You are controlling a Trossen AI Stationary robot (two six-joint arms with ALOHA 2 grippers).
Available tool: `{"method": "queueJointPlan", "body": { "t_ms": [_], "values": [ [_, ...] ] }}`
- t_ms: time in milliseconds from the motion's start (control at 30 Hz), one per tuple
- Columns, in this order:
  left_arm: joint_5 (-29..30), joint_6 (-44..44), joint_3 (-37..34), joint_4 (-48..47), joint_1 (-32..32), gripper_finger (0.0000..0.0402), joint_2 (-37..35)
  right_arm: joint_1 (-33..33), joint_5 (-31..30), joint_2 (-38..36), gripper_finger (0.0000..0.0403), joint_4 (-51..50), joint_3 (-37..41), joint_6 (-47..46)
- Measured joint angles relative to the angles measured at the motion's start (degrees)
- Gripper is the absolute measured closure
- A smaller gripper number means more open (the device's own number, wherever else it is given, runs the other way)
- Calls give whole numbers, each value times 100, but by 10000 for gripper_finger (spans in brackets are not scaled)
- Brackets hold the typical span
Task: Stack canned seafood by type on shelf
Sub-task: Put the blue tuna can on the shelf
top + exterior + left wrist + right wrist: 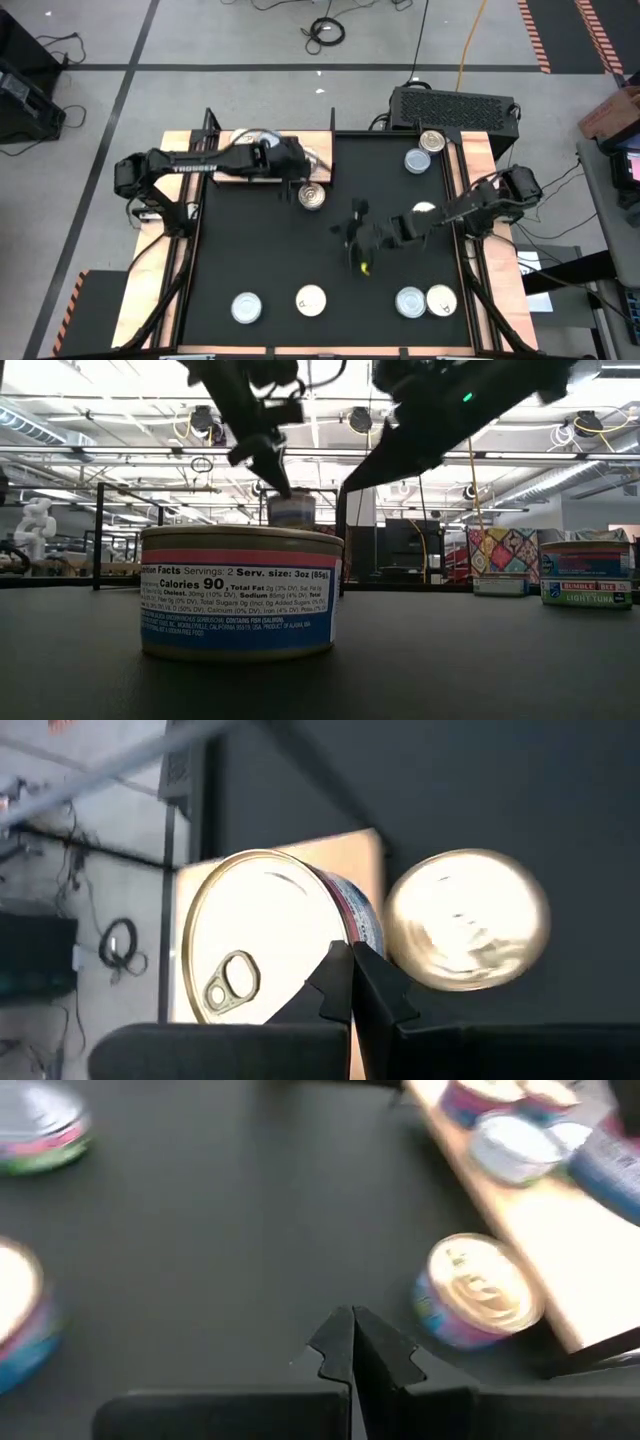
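- We're looking down on a black mat (300, 250) framed by narrow wooden side strips, grey floor and cables all around, a black box (455, 108) behind the far right corner.
- At low level, a workshop stretches out behind the table: ceiling trusses, lamps, a patterned panel.
- The wooden shelf (232, 176) sits at the far left of the mat, and the left arm is stretched right across it.
- The left gripper (302, 172) hangs over the shelf's right end; in its wrist view the two fingertips are pressed together, clenched on nothing.
- Just past those tips we see a gold-rimmed tin with a pull tab (262, 935) at the shelf's edge.
- Beside it on the mat lies a gold-topped tin (313, 196), just off the shelf.
- The right gripper (356, 243) is out over the middle of the mat, fingers likewise closed together and empty.
- Its wrist view catches that same gold-topped tin next to the board, with more tins (515, 1145) up on the wood.
- Along the near edge, four tins: a silvery one (246, 307), a cream one (311, 299), then a touching pair (425, 301).
- Far right, two more tins (425, 150) sit close together; another white top (424, 210) peeks out beside the right arm.
- Down low, one tin with a nutrition label (240, 593) fills the foreground.
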State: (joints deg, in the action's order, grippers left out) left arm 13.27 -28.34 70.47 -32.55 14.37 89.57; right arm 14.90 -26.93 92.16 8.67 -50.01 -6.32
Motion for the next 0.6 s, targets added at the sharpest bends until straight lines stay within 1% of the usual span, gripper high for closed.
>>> {"method": "queueJointPlan", "body": {
  "t_ms": [100,133,267,333,400,533,600],
  "values": [
    [-313,-231,-4,206,537,401,56,-426,65,-2,403,490,173,203],
    [-400,-296,-4,321,682,401,90,-572,178,-2,403,659,224,275],
    [-707,-494,-4,778,1233,401,202,-1272,1092,-4,403,1461,366,608],
    [-910,-507,-2,984,1453,401,309,-1611,1565,-4,403,1520,375,666],
    [-1124,-512,-2,1003,1634,401,411,-1893,1888,-4,403,1484,382,694],
    [-1155,-519,-2,1124,1862,401,693,-2264,2122,-4,403,1422,382,759],
    [-1201,-514,1,1211,1899,401,850,-2376,2141,-4,403,1415,382,847]
  ]
}}
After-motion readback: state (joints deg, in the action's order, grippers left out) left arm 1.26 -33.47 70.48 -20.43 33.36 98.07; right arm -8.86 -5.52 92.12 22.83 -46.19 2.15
